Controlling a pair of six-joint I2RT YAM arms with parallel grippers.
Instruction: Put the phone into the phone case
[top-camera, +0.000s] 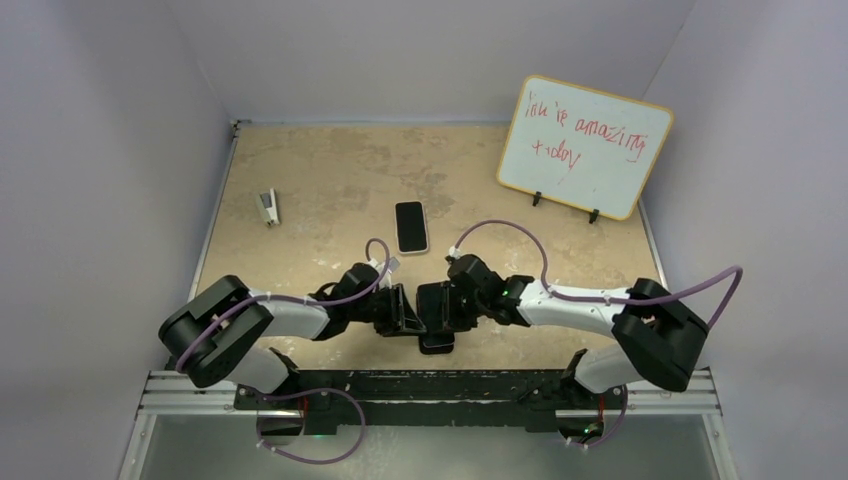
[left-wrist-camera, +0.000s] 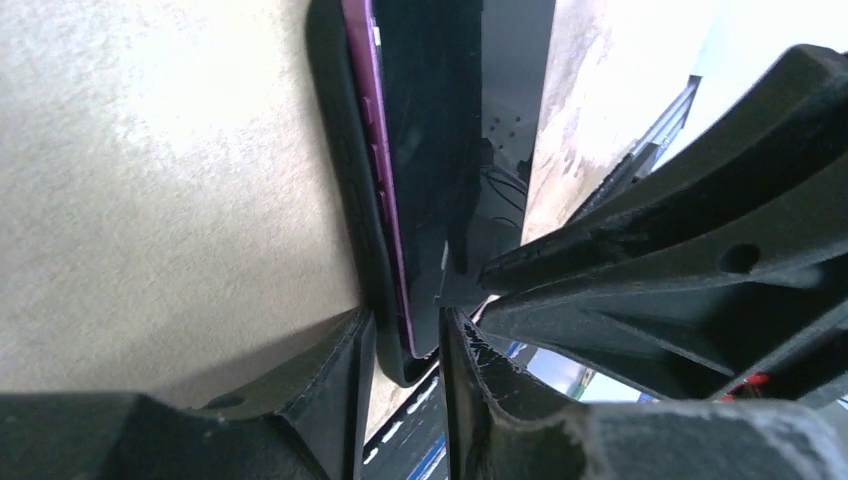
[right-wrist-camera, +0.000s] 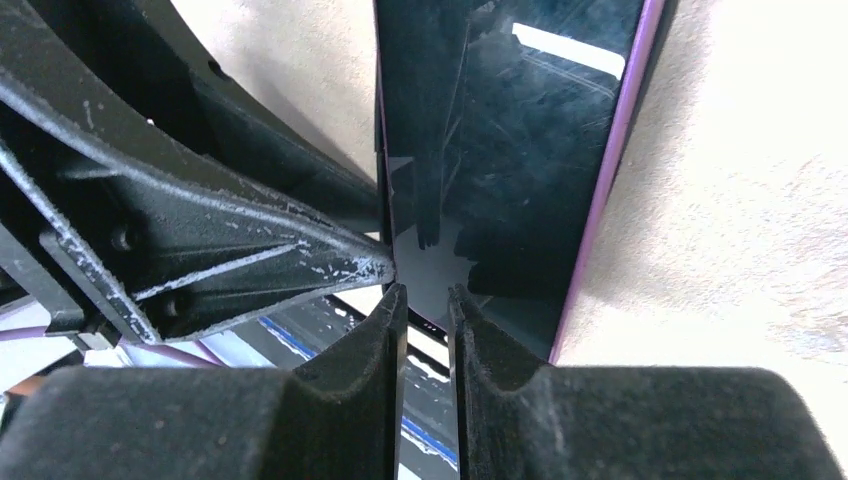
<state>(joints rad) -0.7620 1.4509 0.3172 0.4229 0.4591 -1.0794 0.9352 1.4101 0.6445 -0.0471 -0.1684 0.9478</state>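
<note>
Over the beige surface (top-camera: 320, 180), the left end effector (left-wrist-camera: 408, 335) pinches the pliable black case (left-wrist-camera: 345, 180) and the slick, rigid purple-rimmed phone (left-wrist-camera: 415, 150) edgewise; whether the narrowed right end effector (right-wrist-camera: 425, 300) grips is unclear.

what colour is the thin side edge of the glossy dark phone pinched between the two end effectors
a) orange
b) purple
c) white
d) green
B: both wrist views show a purple strip running along the side of the glossy black phone, which the left end effector and the right end effector pinch at its end.
</note>
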